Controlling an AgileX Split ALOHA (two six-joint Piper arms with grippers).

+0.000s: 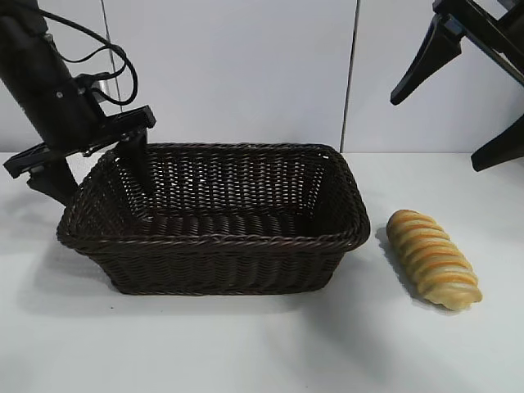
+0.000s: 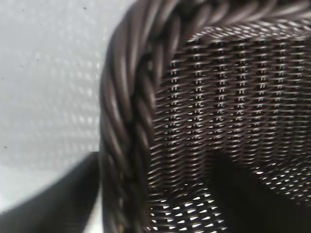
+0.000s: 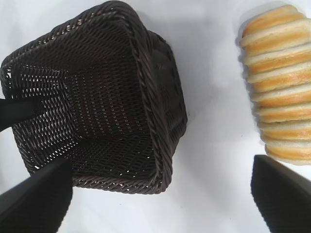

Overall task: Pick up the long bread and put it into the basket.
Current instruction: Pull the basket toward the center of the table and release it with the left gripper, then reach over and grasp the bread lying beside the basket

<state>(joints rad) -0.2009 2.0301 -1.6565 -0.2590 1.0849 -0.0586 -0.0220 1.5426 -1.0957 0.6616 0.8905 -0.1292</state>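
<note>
The long bread [image 1: 434, 258], golden-brown with orange and pale-yellow ridges, lies on the white table to the right of the basket [image 1: 213, 240]; it also shows in the right wrist view [image 3: 279, 87]. The basket is dark-brown wicker and holds nothing but one finger. My left gripper [image 1: 98, 184] is open and astride the basket's left rim [image 2: 126, 111], one finger inside and one outside. My right gripper [image 1: 436, 133] is open and empty, high above the table, up and back from the bread. In its wrist view [image 3: 160, 204] the basket [image 3: 146, 73] lies below, beside the bread.
The white table [image 1: 262, 344] runs in front of the basket and around the bread. A pale wall [image 1: 246, 74] stands behind. A small gap of table separates the basket's right side from the bread.
</note>
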